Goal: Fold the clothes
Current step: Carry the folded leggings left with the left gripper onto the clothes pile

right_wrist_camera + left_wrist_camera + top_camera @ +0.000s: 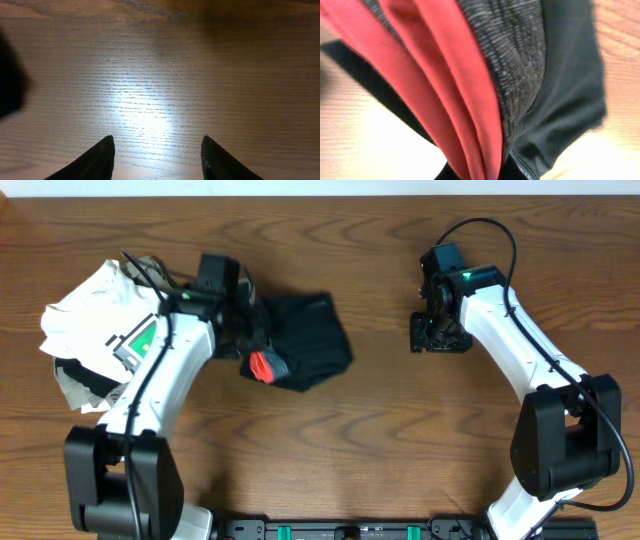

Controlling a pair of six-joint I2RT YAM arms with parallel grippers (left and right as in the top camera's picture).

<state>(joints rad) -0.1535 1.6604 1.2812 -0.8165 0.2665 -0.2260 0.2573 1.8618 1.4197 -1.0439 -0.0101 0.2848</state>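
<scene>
Pants (315, 340) hang in a dark bunch over the counter (350, 450), left of centre, and your left claw (255, 352) is clamped on the coral-edged waistband (515, 75). Your right claw (157, 142) hangs apart and empty, well away. Lift higher and several gripped layers may rise as one clump, or the thin fabric may slip free.

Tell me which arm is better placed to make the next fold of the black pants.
Left. The left gripper is shut on the pants at their grey, coral-edged waistband, which fills its wrist view. The right gripper hangs open over the table, apart from the pants.
</scene>
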